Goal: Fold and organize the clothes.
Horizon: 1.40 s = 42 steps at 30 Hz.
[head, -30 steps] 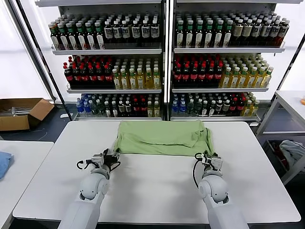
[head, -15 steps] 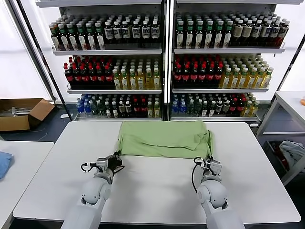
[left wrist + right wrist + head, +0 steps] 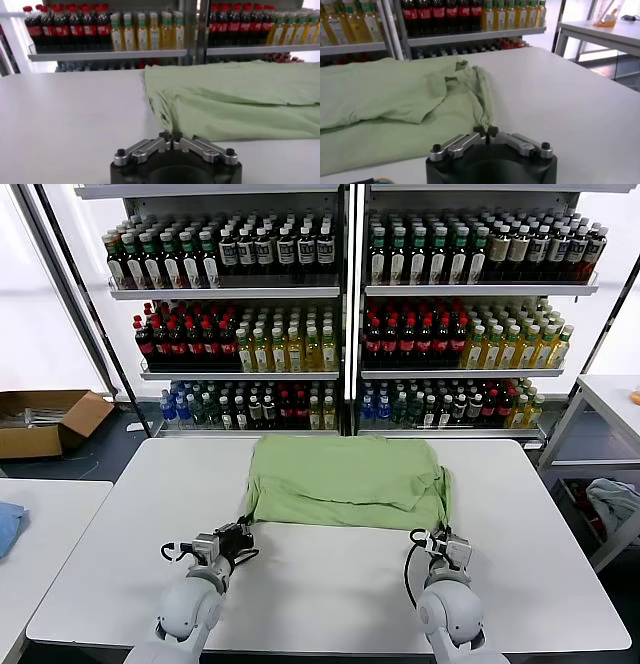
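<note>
The light green polo shirt (image 3: pixel 345 482) lies folded across the far half of the white table (image 3: pixel 330 599). My left gripper (image 3: pixel 243 530) is shut on the shirt's near left corner. In the left wrist view the fingertips (image 3: pixel 170 137) meet on a pinch of green fabric, and the shirt (image 3: pixel 240 95) spreads out beyond them. My right gripper (image 3: pixel 432 536) is shut on the near right corner. In the right wrist view that gripper (image 3: pixel 486 131) clamps a gathered fold of the shirt (image 3: pixel 395 100). The collar, buttons and patch are hidden.
Shelves of bottles (image 3: pixel 345 314) stand behind the table. A cardboard box (image 3: pixel 45 419) sits on the floor at the left. A side table with a blue cloth (image 3: pixel 8 526) stands to the left. A grey-white cloth heap (image 3: pixel 615 499) lies low at the right, under another table (image 3: pixel 610 399).
Both grippers have closed on the shirt's near corners and drawn back toward me. The shirt's near edge has come with them, and the fabric is stretched flatter.
</note>
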### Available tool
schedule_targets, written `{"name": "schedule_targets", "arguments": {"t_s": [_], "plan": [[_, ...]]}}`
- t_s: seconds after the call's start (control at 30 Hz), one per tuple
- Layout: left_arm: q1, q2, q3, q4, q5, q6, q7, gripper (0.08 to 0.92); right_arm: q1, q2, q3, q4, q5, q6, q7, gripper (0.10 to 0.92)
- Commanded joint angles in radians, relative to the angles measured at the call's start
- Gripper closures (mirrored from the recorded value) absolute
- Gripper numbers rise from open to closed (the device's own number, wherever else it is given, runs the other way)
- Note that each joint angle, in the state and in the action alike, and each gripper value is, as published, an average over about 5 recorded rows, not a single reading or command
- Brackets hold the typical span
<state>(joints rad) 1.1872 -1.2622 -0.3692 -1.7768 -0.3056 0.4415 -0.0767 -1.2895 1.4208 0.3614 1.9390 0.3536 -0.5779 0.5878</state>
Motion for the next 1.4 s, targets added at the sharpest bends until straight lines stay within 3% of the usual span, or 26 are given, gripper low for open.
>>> {"name": "schedule_targets", "arguments": {"t_s": [0.03, 0.37, 0.67, 0.83, 1.13, 1.4], "plan": [[0.33, 0.069, -0.092, -0.355, -0.023, 0.004, -0.045, 0.919, -0.262, 0.001, 0.0, 0.276, -0.041, 0.001, 0.023, 0.903], [0.583, 0.069, -0.121, -0.459, 0.039, -0.003, -0.08, 0.919, -0.452, -0.04, 0.01, 0.368, -0.096, 0.005, 0.067, 0.903], [0.645, 0.032, -0.079, -0.515, 0.071, -0.029, -0.104, 0.919, -0.5, -0.062, 0.009, 0.418, -0.098, 0.006, 0.052, 0.881], [0.593, -0.001, -0.071, -0.565, 0.056, -0.033, -0.095, 0.892, -0.489, -0.06, 0.012, 0.472, -0.1, 0.009, 0.036, 0.751], [0.47, -0.047, -0.085, -0.566, 0.055, -0.02, -0.08, 0.646, -0.373, -0.058, 0.043, 0.417, -0.116, 0.001, 0.003, 0.492], [0.402, -0.077, -0.084, -0.463, 0.052, -0.025, -0.075, 0.412, -0.276, -0.079, 0.044, 0.267, -0.156, -0.002, -0.006, 0.263]]}}
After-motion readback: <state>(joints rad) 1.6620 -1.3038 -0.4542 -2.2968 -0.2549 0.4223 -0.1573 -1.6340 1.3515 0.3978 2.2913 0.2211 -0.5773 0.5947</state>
